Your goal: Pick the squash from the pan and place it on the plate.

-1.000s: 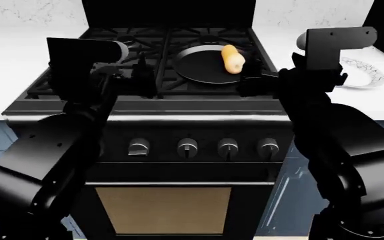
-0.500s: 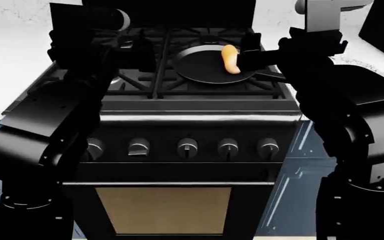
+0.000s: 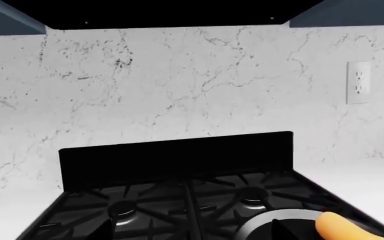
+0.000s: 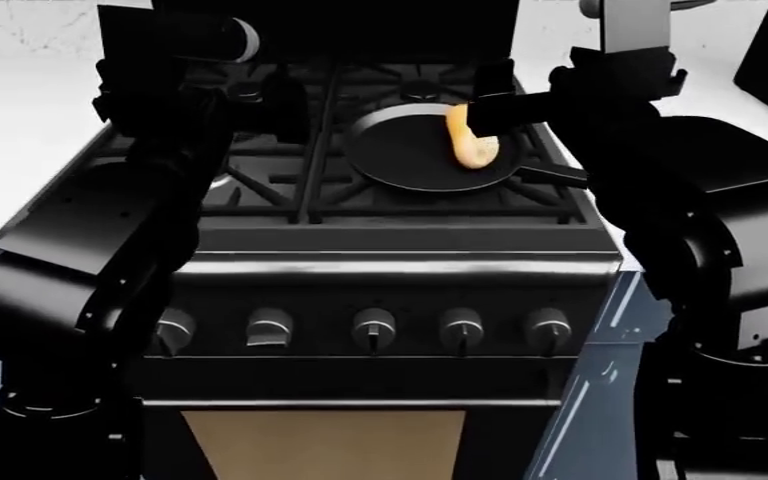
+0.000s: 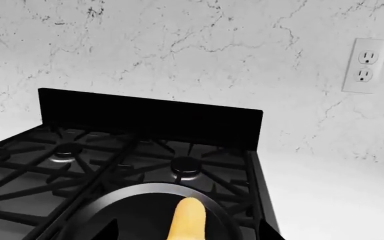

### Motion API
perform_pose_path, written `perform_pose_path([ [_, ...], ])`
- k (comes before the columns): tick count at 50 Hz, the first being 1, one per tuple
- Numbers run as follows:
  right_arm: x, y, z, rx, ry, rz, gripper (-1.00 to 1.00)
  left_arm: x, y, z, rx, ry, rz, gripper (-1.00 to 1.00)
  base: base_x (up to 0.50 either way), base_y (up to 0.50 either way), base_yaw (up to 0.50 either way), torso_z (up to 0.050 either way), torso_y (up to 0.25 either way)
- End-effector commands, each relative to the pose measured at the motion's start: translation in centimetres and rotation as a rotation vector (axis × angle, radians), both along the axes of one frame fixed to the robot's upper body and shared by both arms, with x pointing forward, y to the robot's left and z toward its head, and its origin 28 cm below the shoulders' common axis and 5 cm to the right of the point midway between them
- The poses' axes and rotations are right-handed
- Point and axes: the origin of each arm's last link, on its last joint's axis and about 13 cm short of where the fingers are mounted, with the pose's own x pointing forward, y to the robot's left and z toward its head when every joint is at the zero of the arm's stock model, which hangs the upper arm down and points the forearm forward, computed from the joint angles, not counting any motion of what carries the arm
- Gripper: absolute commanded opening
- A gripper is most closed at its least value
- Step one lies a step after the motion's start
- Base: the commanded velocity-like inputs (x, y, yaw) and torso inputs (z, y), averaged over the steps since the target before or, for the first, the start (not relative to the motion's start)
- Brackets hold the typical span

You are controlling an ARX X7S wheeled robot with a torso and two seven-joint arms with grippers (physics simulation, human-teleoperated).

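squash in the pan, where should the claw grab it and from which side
Probably across the narrow neck of the squash, coming down from above. It lies flat along the right side of the pan, long axis running front to back, so fingers closing across its width should fit. The right claw already hangs beside it; the low rim favours a top approach.

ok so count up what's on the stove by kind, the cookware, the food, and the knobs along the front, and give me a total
Pan: 1
Squash: 1
Knobs: 5
Total: 7
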Motion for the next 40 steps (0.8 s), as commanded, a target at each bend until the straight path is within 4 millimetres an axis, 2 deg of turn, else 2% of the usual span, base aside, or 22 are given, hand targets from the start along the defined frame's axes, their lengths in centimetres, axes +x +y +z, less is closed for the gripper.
perform_pose_path([
  [1,0.14,0.09,0.06,-0.008,-0.003,0.002,1.0,-0.13,0.02,-0.09,-0.002,0.002,-0.002,1.0,0.25,0.0,0.0,0.0,0.0],
  [40,0.06,0.07,0.36,-0.013,-0.003,0.003,1.0,0.09,-0.27,0.07,0.003,0.001,-0.017,1.0,0.24,0.0,0.0,0.0,0.0],
])
